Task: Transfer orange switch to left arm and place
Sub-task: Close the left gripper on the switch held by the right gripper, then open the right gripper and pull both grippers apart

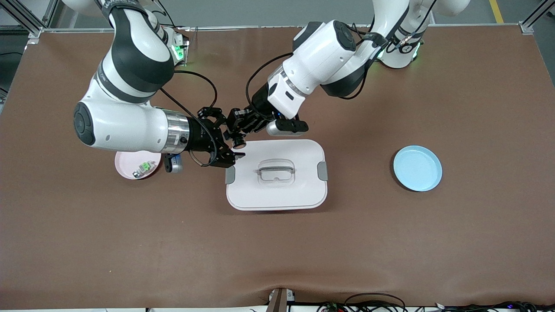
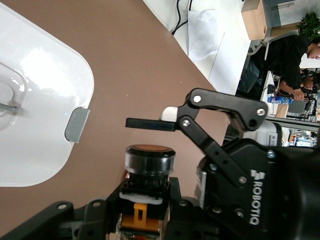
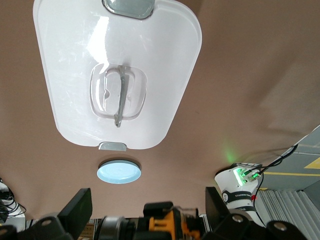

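Now the orange switch is half hidden inside the left tool, which pinches it over the brown surface beside the box. Right tool stands spread around it.

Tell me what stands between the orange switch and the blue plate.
The box does: it lies on the table between the left end effector, shut on the orange switch, and the blue plate. The right end effector is open beside the switch.

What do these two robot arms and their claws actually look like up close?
Both arms are glossy white with rounded shells, black joint bands and a silver ring at the wrist. Thin black cables loop alongside them. The right gripper and left gripper are black two-finger linkages; one body reads ROBOTIQ in white. Green lights glow at the bases.
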You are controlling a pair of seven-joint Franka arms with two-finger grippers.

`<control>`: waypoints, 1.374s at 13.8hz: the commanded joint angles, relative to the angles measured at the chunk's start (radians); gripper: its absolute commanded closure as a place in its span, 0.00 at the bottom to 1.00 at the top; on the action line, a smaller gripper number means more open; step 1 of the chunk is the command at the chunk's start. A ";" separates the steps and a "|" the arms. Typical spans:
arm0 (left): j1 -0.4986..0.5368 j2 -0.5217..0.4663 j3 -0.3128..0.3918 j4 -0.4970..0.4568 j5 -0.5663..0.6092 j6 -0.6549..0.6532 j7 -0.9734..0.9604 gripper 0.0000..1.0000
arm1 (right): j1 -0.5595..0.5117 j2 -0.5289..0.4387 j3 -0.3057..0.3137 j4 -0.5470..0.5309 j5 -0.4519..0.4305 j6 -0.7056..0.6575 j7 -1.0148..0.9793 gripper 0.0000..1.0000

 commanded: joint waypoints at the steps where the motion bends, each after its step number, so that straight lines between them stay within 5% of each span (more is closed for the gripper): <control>1: 0.015 -0.039 0.004 -0.019 -0.004 -0.048 -0.008 0.98 | 0.008 0.022 -0.006 0.033 0.013 0.000 0.000 0.00; 15: 0.182 -0.219 0.004 -0.032 0.037 -0.471 -0.007 0.98 | -0.089 0.010 -0.012 0.046 0.003 -0.100 -0.282 0.00; 19: 0.236 -0.280 0.004 -0.027 0.120 -0.627 0.002 0.98 | -0.129 0.001 -0.012 0.073 -0.081 -0.132 -0.343 0.00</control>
